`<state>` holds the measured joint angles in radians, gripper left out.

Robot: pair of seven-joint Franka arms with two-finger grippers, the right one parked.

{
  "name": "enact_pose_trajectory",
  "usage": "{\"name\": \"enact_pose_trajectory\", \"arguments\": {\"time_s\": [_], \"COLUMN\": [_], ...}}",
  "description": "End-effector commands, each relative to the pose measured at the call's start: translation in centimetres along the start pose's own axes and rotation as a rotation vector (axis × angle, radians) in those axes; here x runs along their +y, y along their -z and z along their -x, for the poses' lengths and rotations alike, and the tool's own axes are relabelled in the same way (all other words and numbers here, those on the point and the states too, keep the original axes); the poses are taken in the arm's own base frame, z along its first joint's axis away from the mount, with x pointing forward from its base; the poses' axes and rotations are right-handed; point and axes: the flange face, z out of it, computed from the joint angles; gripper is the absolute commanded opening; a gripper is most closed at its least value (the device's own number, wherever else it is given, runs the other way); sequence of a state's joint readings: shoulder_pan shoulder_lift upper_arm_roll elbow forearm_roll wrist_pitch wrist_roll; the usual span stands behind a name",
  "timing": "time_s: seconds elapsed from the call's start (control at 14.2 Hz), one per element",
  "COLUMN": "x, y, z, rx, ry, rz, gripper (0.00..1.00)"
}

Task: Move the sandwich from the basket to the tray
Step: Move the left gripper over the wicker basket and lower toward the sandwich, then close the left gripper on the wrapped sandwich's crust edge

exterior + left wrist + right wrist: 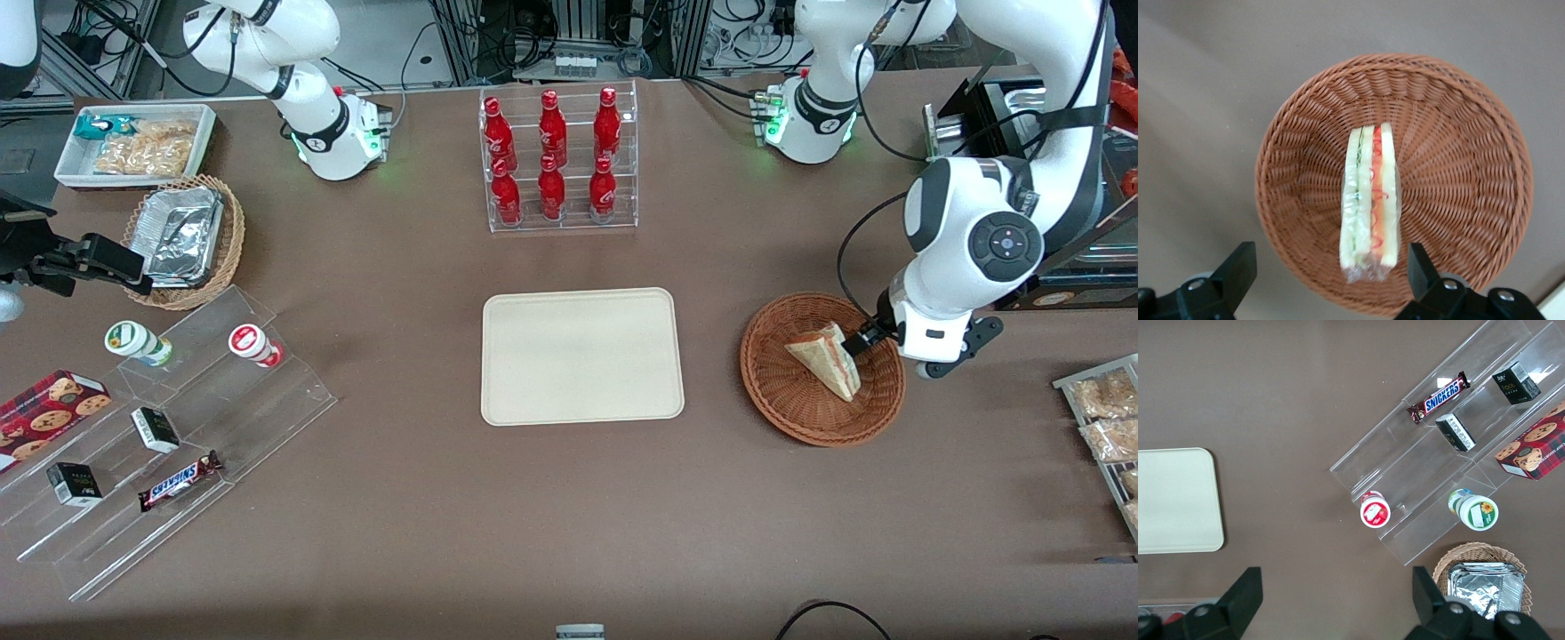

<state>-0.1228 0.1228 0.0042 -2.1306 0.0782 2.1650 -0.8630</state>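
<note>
Pick-up step: the gripper [1327, 273] hovers with fingers spread apart over the sandwich [1370, 207], which lies in the basket [1305, 113]; next, descend, close on it, then carry it to the tray [582, 356].

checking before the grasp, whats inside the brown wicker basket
Only the sandwich, wrapped in clear film, standing on edge in the basket. The weave under it is covered. The gripper hovers open above, straddling the sandwich's end.
</note>
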Motion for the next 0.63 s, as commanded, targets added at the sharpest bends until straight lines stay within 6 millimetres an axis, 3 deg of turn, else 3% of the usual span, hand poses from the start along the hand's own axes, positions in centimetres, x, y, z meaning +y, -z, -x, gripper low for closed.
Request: {"name": "enact_pose_trajectory", "arguments": {"time_s": [0.0,0.28,0.56], "x": [-1.2,0.3,-0.3], "y": [-1.6,-2.6,-4.4], "z": [1.4,2.4,3.3], "rx": [0.026,0.03,0.058], "ry": [0.134,0.207,0.203], "rz": [0.017,0.03,0.081], "gripper": [1.0,1.0,1.0]}}
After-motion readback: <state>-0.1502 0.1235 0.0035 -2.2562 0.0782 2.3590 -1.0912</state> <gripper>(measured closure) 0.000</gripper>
